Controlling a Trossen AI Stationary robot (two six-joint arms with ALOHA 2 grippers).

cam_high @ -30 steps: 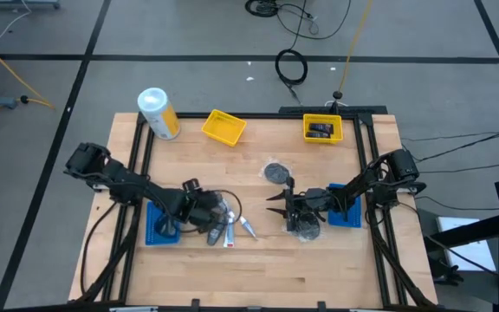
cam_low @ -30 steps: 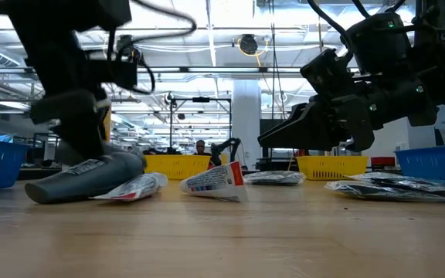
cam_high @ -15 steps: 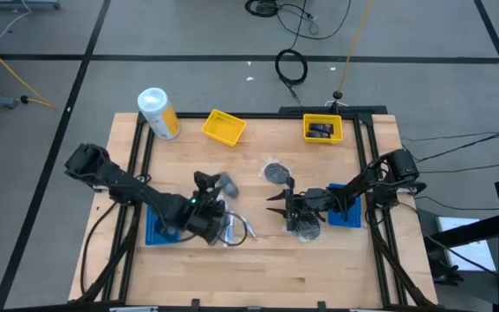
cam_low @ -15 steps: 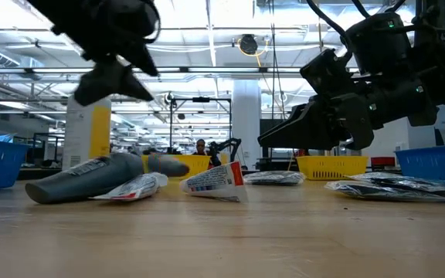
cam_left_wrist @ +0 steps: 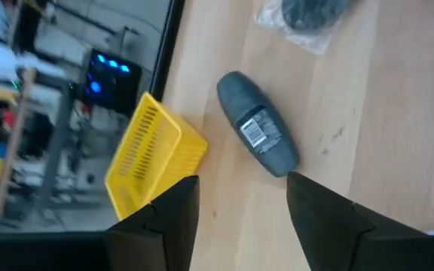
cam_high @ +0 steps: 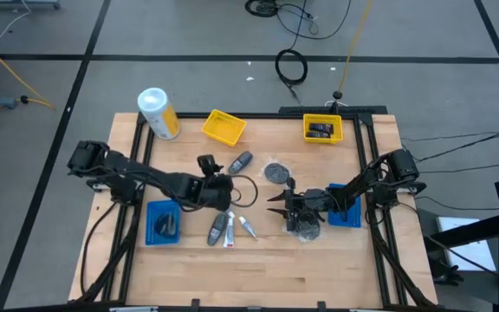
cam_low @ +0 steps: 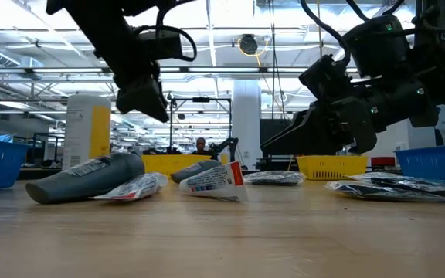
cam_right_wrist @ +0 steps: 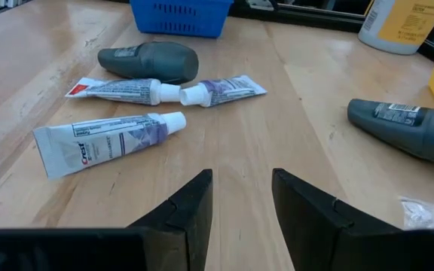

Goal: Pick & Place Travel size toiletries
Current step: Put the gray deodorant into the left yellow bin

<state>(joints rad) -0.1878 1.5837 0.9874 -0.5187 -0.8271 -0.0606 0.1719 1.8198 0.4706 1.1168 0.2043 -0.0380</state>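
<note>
A dark grey bottle (cam_high: 241,161) (cam_left_wrist: 257,134) lies flat on the wood, just ahead of my open left gripper (cam_high: 225,178) (cam_left_wrist: 241,179), which hangs above the table and touches nothing. A second grey bottle (cam_high: 218,229) (cam_right_wrist: 149,62) and three white tubes (cam_right_wrist: 104,139) lie together nearer the near edge. One round dark disc in clear wrap (cam_high: 275,172) lies mid-table; another (cam_high: 306,227) lies below the right arm. My right gripper (cam_high: 274,204) (cam_right_wrist: 241,175) is open, low over the wood, pointing at the tubes.
The white-and-yellow canister (cam_high: 158,113) stands at the far left. Two yellow trays (cam_high: 223,126) (cam_high: 322,128) sit along the far edge; the right one holds black packets. Blue trays (cam_high: 156,227) (cam_high: 352,215) sit under each arm; the left one holds a dark item.
My left gripper has risen from the pile of tubes and swung toward the far edge. A grey bottle went up with it, then left it, and now lies on the wood beside the mid-table disc. The other bottle and the tubes stayed put.
</note>
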